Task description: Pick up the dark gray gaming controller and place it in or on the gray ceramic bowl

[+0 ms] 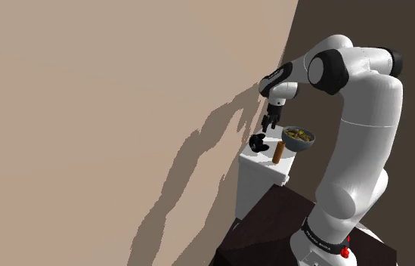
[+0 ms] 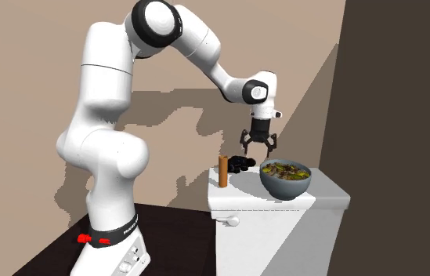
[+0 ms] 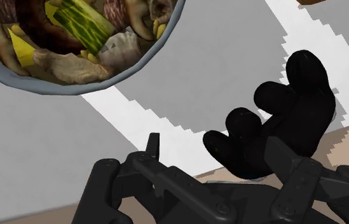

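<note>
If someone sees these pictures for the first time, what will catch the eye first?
The big white arm dominates, bending over a white toilet tank. Its black gripper hangs with open fingers above a black gaming controller, which lies beside a gray bowl heaped with colourful food.

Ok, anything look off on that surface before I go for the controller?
Nothing spilled or tipped. Oddly, the bowl is already heaped with food, so the controller would rest on top. Everything stands on a toilet tank lid, the controller close to its edge.
</note>
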`<action>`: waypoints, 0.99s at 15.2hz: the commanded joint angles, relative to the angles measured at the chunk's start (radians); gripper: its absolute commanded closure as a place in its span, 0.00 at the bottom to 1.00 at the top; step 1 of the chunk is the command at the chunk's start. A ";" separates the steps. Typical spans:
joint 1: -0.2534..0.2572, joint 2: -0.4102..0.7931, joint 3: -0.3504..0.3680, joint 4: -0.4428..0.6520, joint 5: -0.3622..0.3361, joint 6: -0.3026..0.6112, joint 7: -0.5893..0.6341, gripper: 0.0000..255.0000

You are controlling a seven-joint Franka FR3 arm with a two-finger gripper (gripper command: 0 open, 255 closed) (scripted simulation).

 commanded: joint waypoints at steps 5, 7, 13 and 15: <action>-0.007 0.038 0.011 -0.031 0.029 0.064 -0.019 0.00; -0.007 0.039 0.011 -0.031 0.029 0.064 -0.019 0.00; -0.007 0.039 0.011 -0.031 0.029 0.064 -0.019 1.00; -0.007 0.039 0.011 -0.031 0.029 0.064 -0.019 1.00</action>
